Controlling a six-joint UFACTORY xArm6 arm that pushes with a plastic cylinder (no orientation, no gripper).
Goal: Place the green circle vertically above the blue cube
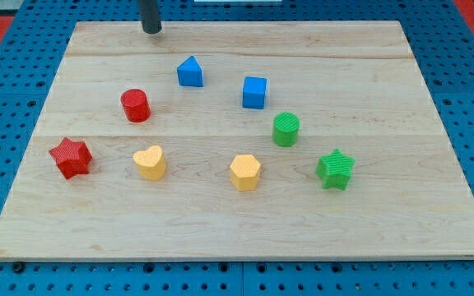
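Note:
The green circle [285, 129] is a short green cylinder standing right of the board's middle. The blue cube [254, 92] stands just up and to the left of it, a small gap apart. My tip [152, 30] rests near the board's top edge, left of centre, far from both blocks. The nearest block to the tip is the blue triangular block [190, 71], below and to its right.
A red cylinder [136, 105], red star [71, 158], yellow heart [150, 162], yellow hexagon [244, 172] and green star [335, 168] stand on the wooden board [401, 230]. Blue pegboard surrounds the board.

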